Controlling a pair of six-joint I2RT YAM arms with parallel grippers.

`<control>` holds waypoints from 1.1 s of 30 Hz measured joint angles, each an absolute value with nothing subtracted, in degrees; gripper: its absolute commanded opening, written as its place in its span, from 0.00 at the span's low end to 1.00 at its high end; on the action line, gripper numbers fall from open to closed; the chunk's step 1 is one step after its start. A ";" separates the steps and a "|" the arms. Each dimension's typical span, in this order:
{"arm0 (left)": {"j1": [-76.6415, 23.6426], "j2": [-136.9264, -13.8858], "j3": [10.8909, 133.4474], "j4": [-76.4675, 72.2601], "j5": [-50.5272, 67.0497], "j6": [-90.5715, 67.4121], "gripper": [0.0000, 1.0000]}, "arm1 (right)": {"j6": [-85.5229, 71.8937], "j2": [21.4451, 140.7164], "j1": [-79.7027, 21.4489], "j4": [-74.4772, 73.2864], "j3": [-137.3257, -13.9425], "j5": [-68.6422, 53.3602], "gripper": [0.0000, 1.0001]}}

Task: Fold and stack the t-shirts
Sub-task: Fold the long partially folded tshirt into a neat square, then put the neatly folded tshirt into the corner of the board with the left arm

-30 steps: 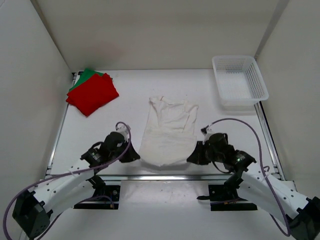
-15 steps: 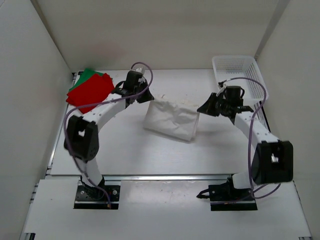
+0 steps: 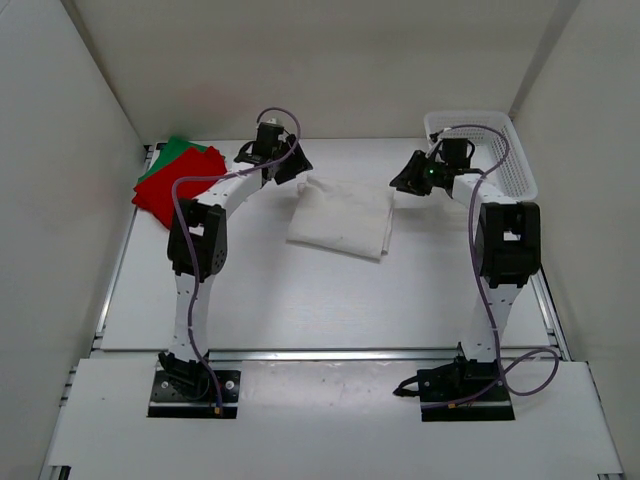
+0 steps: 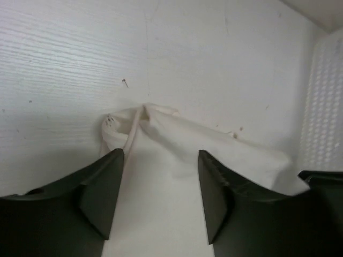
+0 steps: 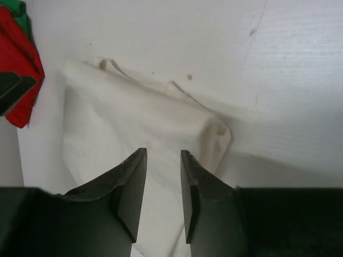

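Observation:
The white t-shirt [image 3: 342,218] lies folded in half in the middle of the table, its doubled edge toward the front. My left gripper [image 3: 290,165] hovers over its far left corner, jaws open, only cloth [image 4: 177,160] below the fingertips [image 4: 161,154]. My right gripper [image 3: 408,180] is over the far right corner, open with a narrower gap [image 5: 163,152] and nothing pinched; the white shirt [image 5: 134,118] spreads beneath it. The red t-shirt [image 3: 183,187] lies folded on the green t-shirt [image 3: 178,150] at the back left.
A white mesh basket [image 3: 480,160] stands at the back right, just behind my right wrist, and its wall shows at the right edge [image 4: 327,107] of the left wrist view. White walls close in the table at the left, back and right.
Both grippers carried the white shirt's near edge from the front of the table to the back, doubling it over. Both then opened and let go of the cloth.

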State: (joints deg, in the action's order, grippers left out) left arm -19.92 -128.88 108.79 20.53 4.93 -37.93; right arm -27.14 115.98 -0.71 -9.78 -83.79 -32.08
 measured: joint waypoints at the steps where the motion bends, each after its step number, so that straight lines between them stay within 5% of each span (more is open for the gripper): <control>1: -19.40 -128.88 108.31 19.68 5.04 -38.81 0.76 | -27.07 116.73 -0.64 -9.61 -85.23 -32.25 0.39; 5: -17.26 -126.15 101.47 14.22 5.39 -40.66 0.60 | -26.74 115.31 -0.67 -8.49 -85.49 -31.70 0.46; 9: -17.26 -119.55 89.27 8.95 5.37 -40.49 0.57 | -26.79 108.62 -1.85 -5.41 -78.08 -30.46 0.07; 11: -19.33 -116.68 84.55 5.67 5.98 -40.49 0.53 | -27.31 105.51 -3.49 -3.22 -73.56 -30.52 0.00; 20: -23.79 -113.71 61.91 -10.59 12.16 -43.81 0.45 | -28.05 105.69 -14.15 1.04 -59.70 -30.74 0.01; 30: -22.35 -94.52 32.73 -26.00 17.56 -52.42 0.62 | -27.99 106.06 -14.24 3.97 -53.89 -31.38 0.00; 33: -21.45 -87.48 31.92 -21.56 16.86 -50.81 0.86 | -27.07 105.47 -14.24 3.27 -54.00 -31.42 0.08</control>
State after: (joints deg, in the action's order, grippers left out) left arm -21.45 -87.48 31.92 -21.56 16.86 -50.81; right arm -27.07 105.47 -14.24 3.27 -54.00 -31.42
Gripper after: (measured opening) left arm 0.746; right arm 0.029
